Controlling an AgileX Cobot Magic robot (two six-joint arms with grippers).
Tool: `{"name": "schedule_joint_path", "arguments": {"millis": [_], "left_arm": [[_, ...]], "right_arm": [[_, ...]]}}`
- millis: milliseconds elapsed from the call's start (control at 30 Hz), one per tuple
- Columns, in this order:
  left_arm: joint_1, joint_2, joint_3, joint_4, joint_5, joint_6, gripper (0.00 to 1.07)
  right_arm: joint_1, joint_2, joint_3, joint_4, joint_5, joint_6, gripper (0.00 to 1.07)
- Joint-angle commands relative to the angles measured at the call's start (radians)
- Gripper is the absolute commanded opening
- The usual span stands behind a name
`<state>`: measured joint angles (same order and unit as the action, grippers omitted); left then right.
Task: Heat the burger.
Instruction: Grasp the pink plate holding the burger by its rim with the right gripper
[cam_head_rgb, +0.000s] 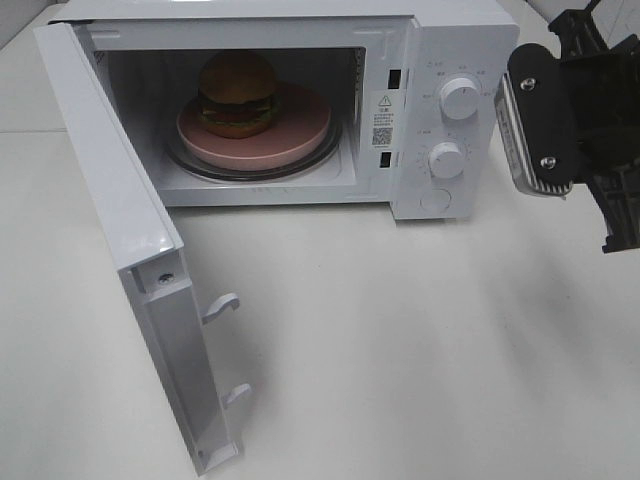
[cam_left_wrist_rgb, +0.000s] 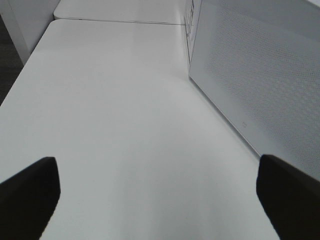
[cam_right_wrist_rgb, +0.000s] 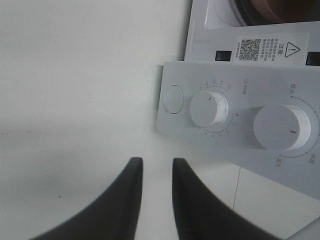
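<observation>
White microwave (cam_head_rgb: 455, 40), colourful burger (cam_head_rgb: 238, 95)
The worktop (cam_head_rgb: 400, 340) is white; the bun is golden-brown, the patty dark, the lettuce green, the plate (cam_head_rgb: 300, 135) pink; the microwave door (cam_left_wrist_rgb: 260, 75) is finely dotted.

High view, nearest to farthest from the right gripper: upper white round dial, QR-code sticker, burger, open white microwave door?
1. Upper white round dial, on the control panel, nearest the right gripper.
2. QR-code sticker, just left of that panel.
3. Burger, inside on the round pink plate.
4. Open white microwave door, far left.

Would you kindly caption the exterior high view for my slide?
Burger on pink plate inside the microwave, door wide open.
</observation>
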<state>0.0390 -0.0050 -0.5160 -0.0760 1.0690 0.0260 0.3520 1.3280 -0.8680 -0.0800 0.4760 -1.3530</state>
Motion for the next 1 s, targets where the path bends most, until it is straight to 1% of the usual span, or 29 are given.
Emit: {"name": "schedule_joint_path", "arguments": {"millis": [33,67,100,133,167,200,233,267,300,367,500,567,600,633,700,733,800,833,900,933,967,1000], "left_arm": [[0.005,-0.011,0.0,0.003,-0.001,-0.002,1.0],[0.005,-0.011,0.0,0.003,-0.001,-0.002,1.0],[0.005,-0.011,0.0,0.003,-0.001,-0.002,1.0],[0.005,-0.011,0.0,0.003,-0.001,-0.002,1.0],[0.005,-0.011,0.0,0.003,-0.001,-0.002,1.0],[0.005,-0.011,0.0,0.003,-0.001,-0.002,1.0],[0.005,-0.011,0.0,0.003,-0.001,-0.002,1.0],[0.005,-0.011,0.0,0.003,-0.001,-0.002,1.0],[0.005,-0.011,0.0,0.003,-0.001,-0.002,1.0],[0.005,-0.011,0.0,0.003,-0.001,-0.002,1.0],[0.005,-0.011,0.0,0.003,-0.001,-0.002,1.0],[0.005,-0.011,0.0,0.003,-0.001,-0.002,1.0],[0.005,-0.011,0.0,0.003,-0.001,-0.002,1.0],[0.005,-0.011,0.0,0.003,-0.001,-0.002,1.0],[0.005,-0.011,0.0,0.003,-0.001,-0.002,1.0],[0.005,-0.011,0.0,0.003,-0.001,-0.002,1.0],[0.005,-0.011,0.0,0.003,-0.001,-0.002,1.0],[0.005,-0.011,0.0,0.003,-0.001,-0.002,1.0],[0.005,-0.011,0.0,0.003,-0.001,-0.002,1.0],[0.005,-0.011,0.0,0.003,-0.001,-0.002,1.0],[0.005,-0.011,0.0,0.003,-0.001,-0.002,1.0],[0.005,-0.011,0.0,0.003,-0.001,-0.002,1.0]], "right_arm": [[-0.003,-0.009,-0.006,0.016,-0.022,0.039,0.33],[-0.003,-0.009,-0.006,0.024,-0.03,0.059,0.41],[-0.003,-0.009,-0.006,0.023,-0.044,0.092,0.58],[-0.003,-0.009,-0.006,0.023,-0.044,0.092,0.58],[-0.003,-0.007,-0.006,0.02,-0.059,0.101,0.74],[-0.003,-0.007,-0.006,0.02,-0.059,0.101,0.74],[-0.003,-0.006,-0.006,0.02,-0.061,0.101,0.83],[-0.003,0.003,-0.006,0.023,-0.062,0.106,0.95],[-0.003,0.003,-0.006,0.023,-0.062,0.106,0.95],[0.009,0.029,-0.006,0.023,-0.059,0.114,1.0],[0.045,0.056,-0.011,0.021,-0.059,0.116,0.98],[0.085,0.092,-0.034,0.015,-0.061,0.117,0.97],[0.085,0.092,-0.034,0.015,-0.061,0.117,0.97],[0.103,0.12,-0.06,0.012,-0.06,0.123,0.96],[0.109,0.133,-0.072,0.012,-0.06,0.124,0.96],[0.127,0.167,-0.101,0.008,-0.061,0.124,0.96],[0.135,0.186,-0.113,-0.002,-0.061,0.124,0.95],[0.155,0.226,-0.142,-0.034,-0.063,0.139,0.95],[0.166,0.243,-0.158,-0.053,-0.064,0.151,0.95],[0.184,0.279,-0.192,-0.086,-0.065,0.18,0.94],[0.184,0.279,-0.192,-0.086,-0.065,0.18,0.94],[0.2,0.314,-0.221,-0.12,-0.072,0.205,0.94]]}}
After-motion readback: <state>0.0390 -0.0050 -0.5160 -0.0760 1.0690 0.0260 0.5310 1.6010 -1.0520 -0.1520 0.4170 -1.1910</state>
